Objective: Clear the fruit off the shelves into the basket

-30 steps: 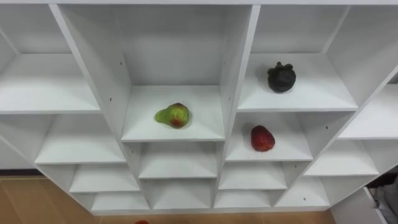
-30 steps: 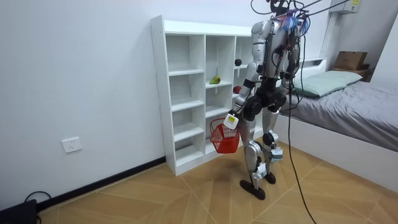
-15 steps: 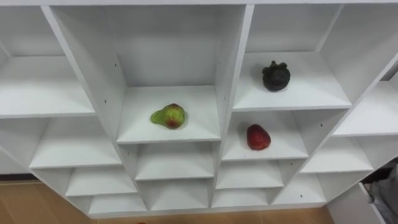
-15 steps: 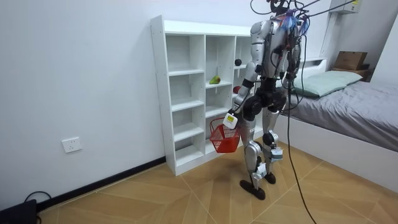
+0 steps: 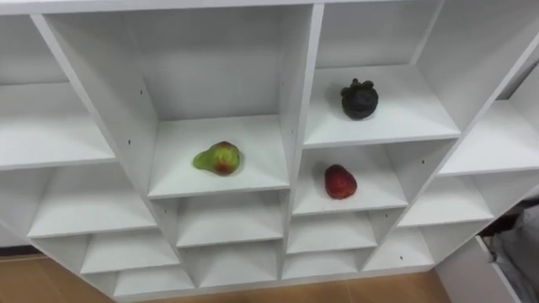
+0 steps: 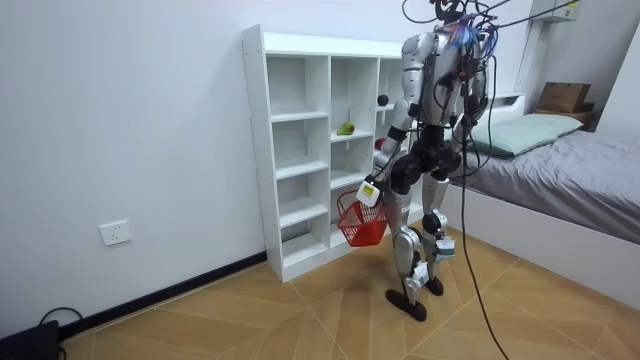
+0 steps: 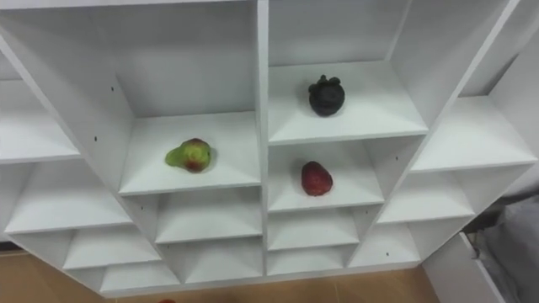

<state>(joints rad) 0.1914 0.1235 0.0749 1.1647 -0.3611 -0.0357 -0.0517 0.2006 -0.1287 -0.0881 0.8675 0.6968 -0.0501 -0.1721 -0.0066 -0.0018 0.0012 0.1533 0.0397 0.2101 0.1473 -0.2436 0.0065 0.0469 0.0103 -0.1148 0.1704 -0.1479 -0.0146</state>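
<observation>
Resting in the white closet (image 5: 299, 93) in the left eye view: a green-red fruit (image 5: 217, 158) and, one column right, a dark fruit (image 5: 360, 98) above a red fruit (image 5: 340, 182). In the room view, the left robot hand (image 6: 369, 191) clasps a red basket (image 6: 362, 226).

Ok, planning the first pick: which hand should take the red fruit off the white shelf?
Probably the right: the left hand is curled round the handle of the red mesh basket, and the red fruit lies right of centre.

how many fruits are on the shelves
3: a green-red pear in one cubby, a dark round fruit in the cubby up right, a red fruit directly below that. The red basket's inside is hidden.
</observation>
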